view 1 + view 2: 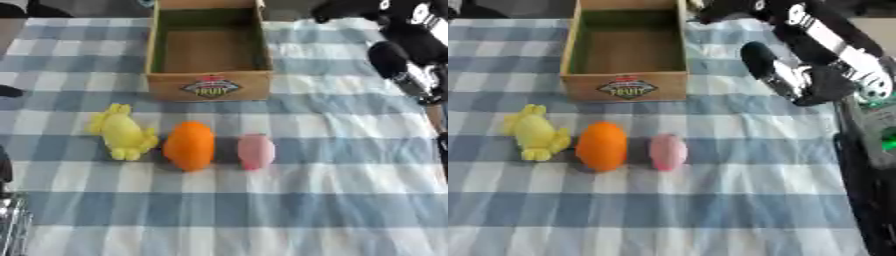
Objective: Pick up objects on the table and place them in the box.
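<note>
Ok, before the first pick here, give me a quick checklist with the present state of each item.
1. The box is open and nothing shows inside it: ok.
2. The yellow toy, the orange object and the pink object lie in a row on the checked cloth in front of the box: ok.
3. Room between objects for fingers: the yellow toy and the orange object lie close together; whether they touch, cannot tell.
4. Right arm raised at the right side, above the cloth and away from the objects: ok.
5. Right hand's finger state: open.
6. Left hand in view: not ok.
</note>
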`<state>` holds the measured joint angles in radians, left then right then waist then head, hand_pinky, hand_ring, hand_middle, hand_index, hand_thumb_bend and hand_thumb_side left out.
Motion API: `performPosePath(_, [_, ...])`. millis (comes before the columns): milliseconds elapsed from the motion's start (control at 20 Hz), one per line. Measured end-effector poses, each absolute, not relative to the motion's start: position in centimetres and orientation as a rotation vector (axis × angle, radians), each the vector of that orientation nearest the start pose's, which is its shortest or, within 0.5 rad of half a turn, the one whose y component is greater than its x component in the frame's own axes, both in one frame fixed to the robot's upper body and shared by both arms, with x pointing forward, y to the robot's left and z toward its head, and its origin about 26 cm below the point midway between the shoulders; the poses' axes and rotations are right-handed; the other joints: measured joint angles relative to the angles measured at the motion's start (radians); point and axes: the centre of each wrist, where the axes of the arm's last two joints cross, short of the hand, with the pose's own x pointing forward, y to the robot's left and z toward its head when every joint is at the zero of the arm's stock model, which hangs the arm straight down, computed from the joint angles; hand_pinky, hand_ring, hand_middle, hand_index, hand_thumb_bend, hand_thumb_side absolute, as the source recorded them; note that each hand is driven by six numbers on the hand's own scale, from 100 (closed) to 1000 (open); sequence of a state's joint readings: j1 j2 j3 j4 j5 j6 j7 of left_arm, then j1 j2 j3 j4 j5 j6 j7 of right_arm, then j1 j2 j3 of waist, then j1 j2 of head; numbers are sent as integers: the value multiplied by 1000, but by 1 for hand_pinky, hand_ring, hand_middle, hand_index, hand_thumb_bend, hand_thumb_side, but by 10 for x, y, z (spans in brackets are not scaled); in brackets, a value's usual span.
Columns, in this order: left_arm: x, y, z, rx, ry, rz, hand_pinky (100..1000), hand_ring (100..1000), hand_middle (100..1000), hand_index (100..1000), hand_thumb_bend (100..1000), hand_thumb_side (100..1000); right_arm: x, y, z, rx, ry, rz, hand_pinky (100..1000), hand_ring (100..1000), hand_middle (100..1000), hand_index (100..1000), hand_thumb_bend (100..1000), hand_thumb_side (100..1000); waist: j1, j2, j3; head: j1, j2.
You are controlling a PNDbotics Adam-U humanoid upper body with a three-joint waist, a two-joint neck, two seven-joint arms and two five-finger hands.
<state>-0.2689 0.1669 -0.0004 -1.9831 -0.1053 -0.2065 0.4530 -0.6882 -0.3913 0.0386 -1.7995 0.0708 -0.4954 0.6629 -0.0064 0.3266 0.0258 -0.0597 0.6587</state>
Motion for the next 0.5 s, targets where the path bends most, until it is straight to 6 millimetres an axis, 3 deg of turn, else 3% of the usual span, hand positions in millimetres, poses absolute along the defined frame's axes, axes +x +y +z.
performPosePath(500, [299, 236, 175, 313, -2465, 241, 447, 709, 670, 786, 100, 786, 382, -202, 287, 105, 2662, -1883, 884, 874, 768, 895, 100, 902, -5, 0, 5, -5, 0])
